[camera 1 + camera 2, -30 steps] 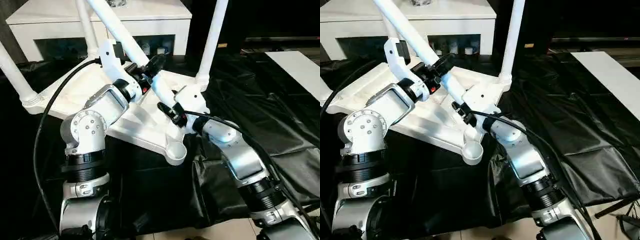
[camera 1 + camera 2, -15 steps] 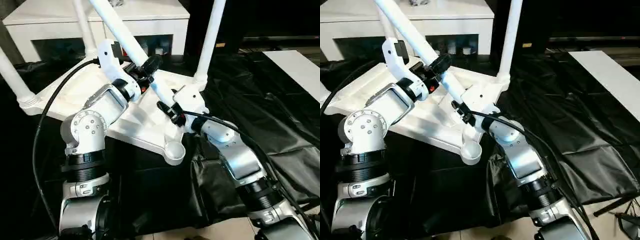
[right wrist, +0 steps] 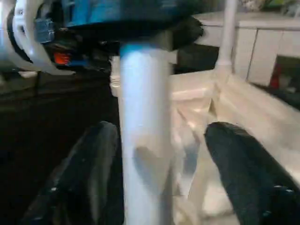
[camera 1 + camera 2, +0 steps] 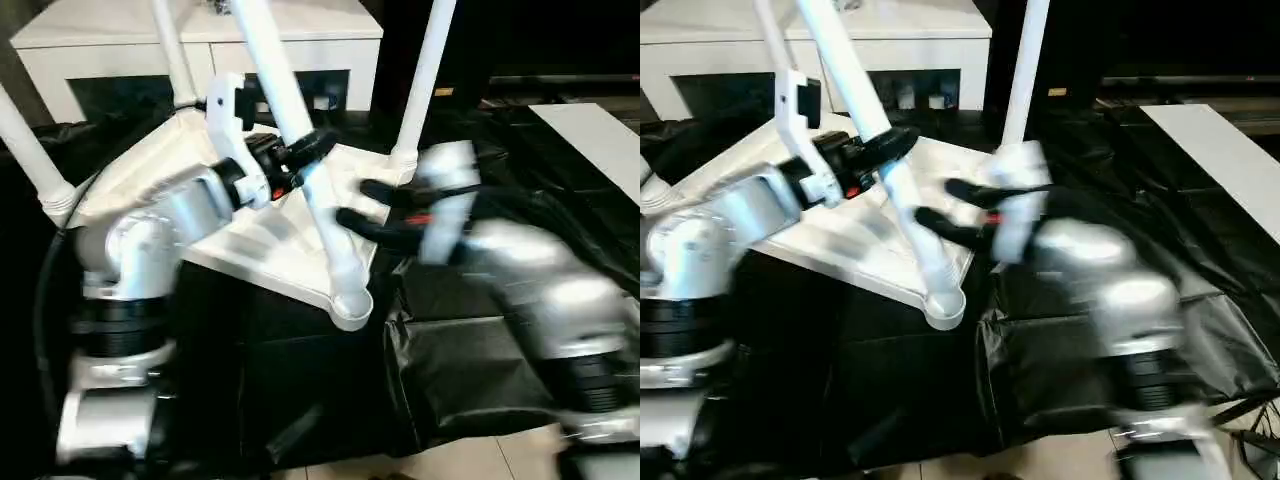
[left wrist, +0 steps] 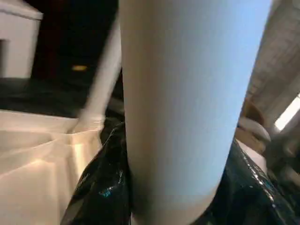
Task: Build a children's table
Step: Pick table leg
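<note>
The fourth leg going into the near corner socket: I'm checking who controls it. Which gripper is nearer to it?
Left. The left gripper is clamped around the fourth leg; the right gripper is open beside it, fingers apart from it.

— How is the light looking?
— Bright overhead light is glaring off the white plastic square tabletop [image 4: 270, 235]; the crinkled black plastic sheet [image 4: 560, 200] is glinting.
— And sharpness?
— Motion blur is smearing the silver right forearm [image 4: 520, 270]; the long white tapered leg [image 5: 180, 103] is filling the left wrist view, unfocused.
</note>
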Controlling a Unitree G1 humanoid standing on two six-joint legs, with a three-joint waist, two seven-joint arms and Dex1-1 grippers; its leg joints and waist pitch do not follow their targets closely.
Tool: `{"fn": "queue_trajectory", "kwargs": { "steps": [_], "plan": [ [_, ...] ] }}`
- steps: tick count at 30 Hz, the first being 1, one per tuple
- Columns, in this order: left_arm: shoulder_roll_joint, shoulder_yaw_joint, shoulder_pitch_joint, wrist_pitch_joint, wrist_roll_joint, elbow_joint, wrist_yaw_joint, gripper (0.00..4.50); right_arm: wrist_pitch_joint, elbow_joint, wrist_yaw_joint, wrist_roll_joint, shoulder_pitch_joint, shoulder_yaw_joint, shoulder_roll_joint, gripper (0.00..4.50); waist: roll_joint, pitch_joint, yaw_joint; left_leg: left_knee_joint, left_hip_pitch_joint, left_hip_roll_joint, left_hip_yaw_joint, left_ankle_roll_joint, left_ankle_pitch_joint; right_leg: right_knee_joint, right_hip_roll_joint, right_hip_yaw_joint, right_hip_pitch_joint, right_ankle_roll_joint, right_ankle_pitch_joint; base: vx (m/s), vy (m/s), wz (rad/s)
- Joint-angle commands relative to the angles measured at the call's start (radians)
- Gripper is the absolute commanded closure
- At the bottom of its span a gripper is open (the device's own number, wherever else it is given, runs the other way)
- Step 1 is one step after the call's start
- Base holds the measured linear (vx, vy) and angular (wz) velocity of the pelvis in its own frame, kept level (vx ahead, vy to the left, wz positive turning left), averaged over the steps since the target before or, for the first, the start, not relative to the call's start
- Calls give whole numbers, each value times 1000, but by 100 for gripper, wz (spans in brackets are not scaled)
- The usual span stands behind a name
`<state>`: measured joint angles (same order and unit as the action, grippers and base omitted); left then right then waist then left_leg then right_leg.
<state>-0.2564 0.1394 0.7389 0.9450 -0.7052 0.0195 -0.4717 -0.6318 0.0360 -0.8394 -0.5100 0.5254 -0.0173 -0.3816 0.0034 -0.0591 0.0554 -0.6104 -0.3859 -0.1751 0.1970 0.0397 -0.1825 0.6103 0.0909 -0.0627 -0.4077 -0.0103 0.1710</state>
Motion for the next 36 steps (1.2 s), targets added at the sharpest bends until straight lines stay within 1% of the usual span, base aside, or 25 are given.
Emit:
{"fn": "queue_trajectory", "kwargs": {
  "steps": [1,3,4,5,6,7,11,14,15,18,19,20,21,23,24,26,28,31,32,34,36],
  "plan": [
    [-30,-37,18,23,-36,32,-97,271,-73,-7,-57,-54,14,41,-42,75,-6,71,3,69,24,-43,-20,-30,-172,-67,47,43,53,234,210,0,0,0],
    [-45,-48,25,30,-49,36,-148,271,-109,-21,-80,-74,20,49,-71,72,-6,70,4,69,23,-43,-20,-17,-172,-67,46,43,51,232,223,0,0,0],
    [-48,-46,42,39,-75,29,-183,271,-160,-27,-113,-110,23,45,-103,71,-5,70,4,69,23,-44,-20,-15,-174,-68,48,43,51,231,227,0,0,0],
    [-50,-47,49,41,-82,27,-196,271,-179,-27,-130,-126,24,41,-113,71,-7,72,6,68,24,-43,-20,-15,-171,-67,48,42,53,234,227,0,0,0],
    [-51,-49,55,43,-88,25,-210,271,-197,-28,-140,-137,26,39,-119,71,-7,71,5,68,23,-44,-20,-15,-174,-68,48,42,52,234,232,0,0,0],
    [-52,-52,61,44,-93,25,-223,271,-205,-30,-147,-136,28,33,-123,71,-8,71,5,68,21,-43,-21,-16,-174,-68,48,42,53,234,234,0,0,0],
    [-54,-59,80,41,-110,14,-257,272,-229,-28,-173,-135,29,-1,-130,71,-11,72,4,66,20,-43,-20,-15,-162,-69,48,42,52,228,243,0,0,0],
    [-51,-61,94,38,-114,-1,-276,272,-266,-15,-188,-158,32,-17,-125,71,-9,74,7,65,21,-44,-21,-17,-146,-66,48,41,53,234,223,0,0,0],
    [-51,-61,94,38,-113,-1,-277,272,-268,-15,-188,-159,32,-18,-125,99,-8,75,8,65,22,-44,-21,-17,-143,-65,49,41,53,236,216,0,0,0],
    [-53,-66,98,36,-109,-10,-288,272,-281,-16,-192,-162,37,-30,-122,112,-8,75,9,65,20,-44,-21,-15,-143,-63,48,41,53,245,199,0,0,0],
    [-51,-66,99,35,-109,-16,-288,272,-286,-19,-195,-162,40,-34,-120,127,-8,76,9,65,21,-45,-21,-14,-143,-62,49,41,54,246,198,0,0,0],
    [-51,-66,100,35,-109,-18,-289,272,-288,-20,-198,-162,42,-35,-119,127,-8,75,10,65,21,-45,-21,-14,-140,-62,49,41,53,247,195,0,0,0],
    [-50,-65,101,34,-109,-21,-288,272,-290,-22,-200,-161,43,-37,-118,149,-10,75,11,65,21,-45,-20,-13,-140,-62,50,41,54,248,196,0,0,0],
    [-48,-63,101,33,-108,-24,-288,272,-289,-23,-202,-157,44,-42,-118,153,-10,75,12,64,20,-44,-20,-13,-139,-62,49,41,54,246,196,0,0,0],
    [-38,-46,104,31,-114,-40,-279,272,-283,-33,-193,-142,49,-55,-111,159,-9,75,12,65,21,-45,-21,-12,-142,-62,49,41,54,245,200,0,0,0],
    [-34,-39,106,31,-115,-47,-277,272,-282,-37,-188,-139,52,-60,-108,189,-9,75,11,65,22,-44,-20,-8,-147,-64,50,41,53,244,214,0,0,0],
    [-35,-37,107,30,-116,-56,-282,272,-286,-42,-185,-141,59,-65,-107,197,-12,75,11,65,21,-44,-21,-6,-150,-64,49,41,54,240,217,0,0,0],
    [-34,-31,107,32,-124,-62,-285,272,-295,-47,-194,-141,68,-70,-108,232,-11,75,11,65,21,-45,-21,-6,-143,-62,50,41,54,238,212,0,0,0],
    [-34,-31,107,32,-124,-62,-285,272,-295,-47,-194,-141,68,-70,-108,232,-11,76,11,65,20,-45,-21,-7,-139,-61,50,41,54,240,205,0,0,0],
    [-30,-26,109,31,-126,-69,-281,272,-305,-46,-212,-144,71,-78,-115,250,-12,76,12,64,20,-45,-21,-9,-141,-61,50,41,55,241,204,0,0,0],
    [-27,-20,111,30,-127,-78,-277,272,-312,-46,-224,-145,74,-85,-121,252,-13,76,12,64,20,-44,-20,-13,-136,-61,50,41,55,241,202,0,0,0]
  ]
}}
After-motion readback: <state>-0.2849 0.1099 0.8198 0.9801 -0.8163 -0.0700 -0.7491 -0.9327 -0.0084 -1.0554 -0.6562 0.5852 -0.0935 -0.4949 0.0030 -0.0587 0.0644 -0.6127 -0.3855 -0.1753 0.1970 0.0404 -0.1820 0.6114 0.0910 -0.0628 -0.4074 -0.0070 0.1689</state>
